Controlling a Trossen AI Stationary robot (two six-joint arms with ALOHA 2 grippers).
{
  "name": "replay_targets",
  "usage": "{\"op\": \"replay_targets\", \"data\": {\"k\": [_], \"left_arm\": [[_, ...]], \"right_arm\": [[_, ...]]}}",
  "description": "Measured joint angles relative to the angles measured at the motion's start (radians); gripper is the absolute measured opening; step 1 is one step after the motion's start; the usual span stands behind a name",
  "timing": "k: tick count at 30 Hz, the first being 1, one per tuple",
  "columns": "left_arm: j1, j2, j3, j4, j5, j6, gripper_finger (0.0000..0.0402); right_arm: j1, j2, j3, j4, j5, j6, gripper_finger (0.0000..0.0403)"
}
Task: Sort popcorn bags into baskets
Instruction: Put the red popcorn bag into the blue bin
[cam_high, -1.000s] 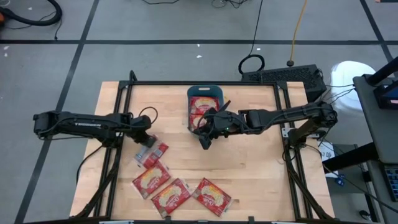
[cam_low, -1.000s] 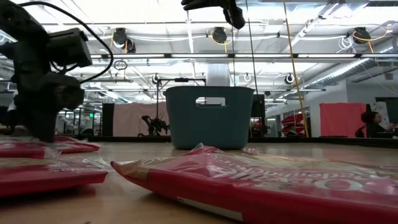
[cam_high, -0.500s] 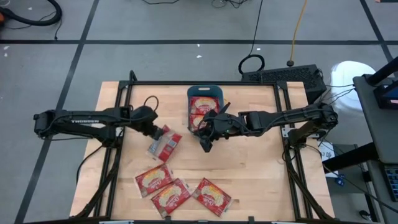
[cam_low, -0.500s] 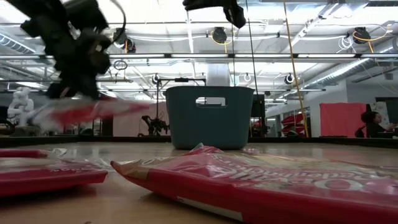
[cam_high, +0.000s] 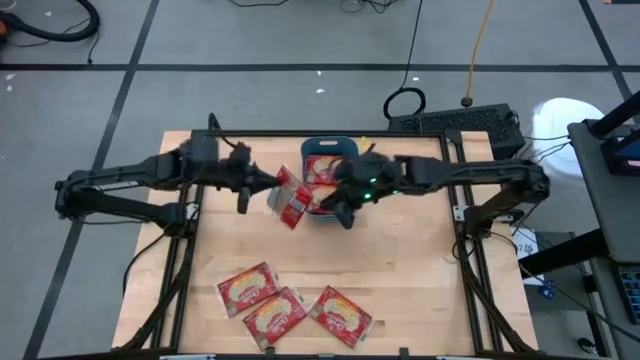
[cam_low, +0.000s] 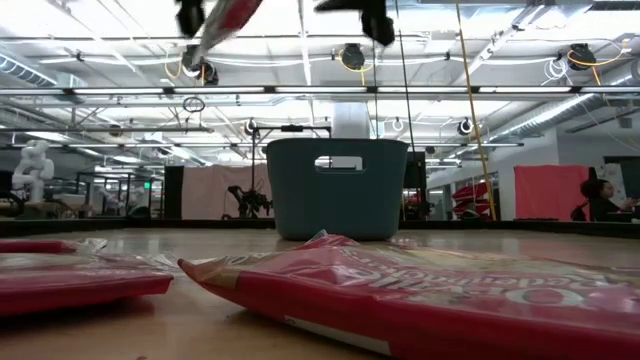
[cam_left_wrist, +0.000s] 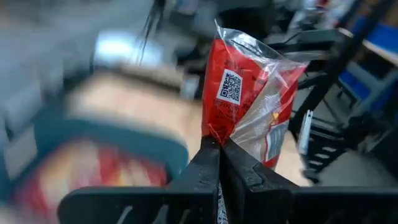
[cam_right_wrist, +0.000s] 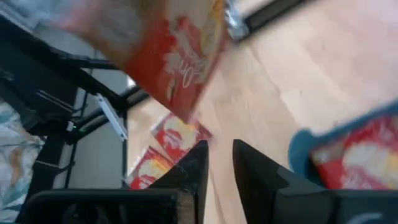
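My left gripper (cam_high: 270, 190) is shut on one red popcorn bag (cam_high: 290, 200), held in the air just left of the teal basket (cam_high: 330, 150). The same bag shows at the top of the low view (cam_low: 225, 14) and in the left wrist view (cam_left_wrist: 249, 93). The basket holds red bags (cam_high: 322, 170). My right gripper (cam_high: 345, 212) hovers open over the basket's near end with nothing between its fingers (cam_right_wrist: 198, 168). Three more bags (cam_high: 245, 288) (cam_high: 275, 316) (cam_high: 340, 312) lie flat near the table's near edge. My left gripper pinches the bag's end edge (cam_left_wrist: 213, 132) between its two shut fingers. The fingers come nearly level from the table's left. The bag sticks out beyond the fingertips, creased lengthwise, its back with a printed code toward the wrist camera, lifted clear of the table.
Black frame rails (cam_high: 200, 180) run along the table's left and right sides. The bare wooden top (cam_high: 400, 260) lies between the basket and the three bags. In the low view a bag (cam_low: 420, 300) lies close before the camera, and a person sits far off in the room (cam_low: 600, 200).
My left gripper has risen from the table's left part and gone right toward the basket, rolling as it went. Its bag has been lifted clear of the table and carried along. My right gripper has shifted slightly toward the far edge.
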Motion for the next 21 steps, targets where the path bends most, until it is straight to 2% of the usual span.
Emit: {"op": "replay_targets", "data": {"k": [3,5,8,12,17,21], "left_arm": [[-0.002,0.0,0.013,0.117,0.007,0.212,0.0004],[-0.002,0.002,0.013,0.219,0.007,0.288,0.0004],[-0.001,0.0,0.013,0.355,0.012,0.374,0.0002],[-0.002,0.001,0.014,0.472,0.046,0.4,0.0008],[-0.02,0.012,0.014,0.595,0.152,0.383,0.0003],[-0.062,0.045,0.014,0.716,0.202,0.374,0.0008]], "right_arm": [[-0.006,-0.061,0.0,0.013,-0.001,-0.097,0.009],[-0.006,-0.092,0.0,0.019,0.011,-0.165,0.0105],[-0.004,-0.133,0.0,0.024,0.064,-0.183,0.013],[-0.004,-0.158,0.0,0.104,0.079,-0.211,0.0155],[0.016,-0.156,0.0,0.297,0.045,-0.243,0.0177],[0.015,-0.139,0.0,0.392,-0.062,-0.194,0.0185]]}}
